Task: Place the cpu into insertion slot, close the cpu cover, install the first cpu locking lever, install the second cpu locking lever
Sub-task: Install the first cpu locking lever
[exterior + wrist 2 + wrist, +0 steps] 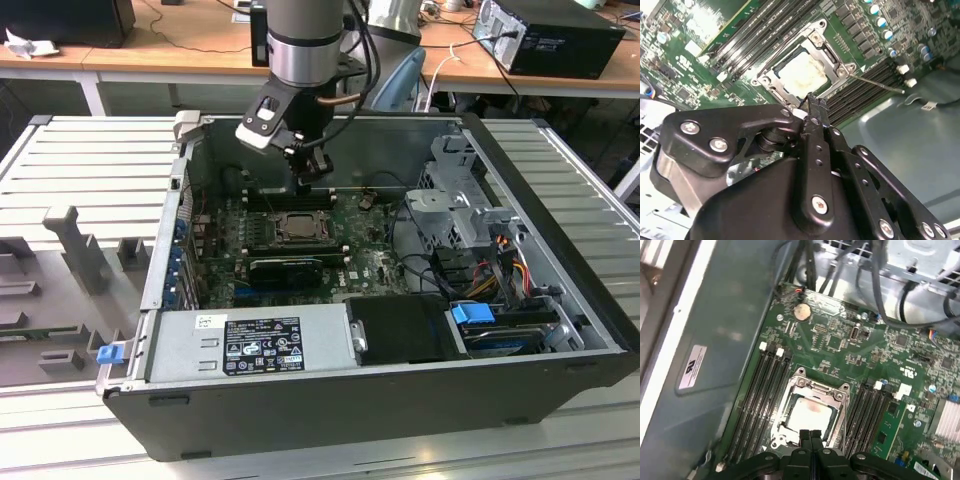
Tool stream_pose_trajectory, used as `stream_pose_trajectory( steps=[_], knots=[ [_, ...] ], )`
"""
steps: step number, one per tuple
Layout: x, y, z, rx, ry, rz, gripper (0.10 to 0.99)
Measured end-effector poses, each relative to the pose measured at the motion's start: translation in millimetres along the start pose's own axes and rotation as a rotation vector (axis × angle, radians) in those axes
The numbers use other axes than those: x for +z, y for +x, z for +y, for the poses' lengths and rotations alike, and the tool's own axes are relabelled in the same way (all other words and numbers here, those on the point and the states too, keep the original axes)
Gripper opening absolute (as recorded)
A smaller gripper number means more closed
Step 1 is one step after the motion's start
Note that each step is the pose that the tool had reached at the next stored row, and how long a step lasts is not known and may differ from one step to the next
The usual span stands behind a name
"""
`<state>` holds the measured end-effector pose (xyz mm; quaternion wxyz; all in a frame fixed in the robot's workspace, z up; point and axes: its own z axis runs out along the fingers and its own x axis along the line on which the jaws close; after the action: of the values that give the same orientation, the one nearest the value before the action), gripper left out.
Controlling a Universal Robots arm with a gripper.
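Gripper [318, 170]: upper centre of the exterior view, hanging down into the open computer case [330, 410]. The fingers are pressed together with nothing between them, and in both wrist views the two black fingertips [805, 436] meet in a single seam. The tips sit over the edge of the socket; I cannot tell whether they touch it.

Directly under me is the cpu [810, 415], seated in the socket with its pale metal top facing up. The cpu cover [841, 396] lies flat around it, framing the chip through its square opening.

In the second wrist view a thin locking lever [875, 82] juts out from one socket corner, slanting across the dark memory slots [860, 87].

Further out is the green motherboard [370, 265]. The grey power supply [250, 345] sits along the lower centre of the exterior view. Drive cage and cables [470, 215] are toward the exterior view's right.
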<state>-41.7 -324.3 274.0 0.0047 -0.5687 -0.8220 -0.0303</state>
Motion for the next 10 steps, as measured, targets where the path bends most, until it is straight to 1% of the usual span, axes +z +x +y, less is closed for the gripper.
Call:
stream_pose_trajectory(
  steps=[4,5,6,7,9,10],
  knots=[
    [0.3,0.1,0.1,-0.111,0.005,0.0051,0.106],
    [0.4,0.1,0.1,-0.142,0.006,0.0064,0.106],
    [0.5,0.1,0.1,-0.184,0.008,0.0080,0.106],
    [0.7,0.1,0.1,-0.214,0.010,0.0080,0.106],
    [0.8,0.1,0.1,-0.246,0.012,0.0079,0.106],
    [0.9,0.0,0.0,-0.276,0.014,0.0084,0.106]
  ],
)
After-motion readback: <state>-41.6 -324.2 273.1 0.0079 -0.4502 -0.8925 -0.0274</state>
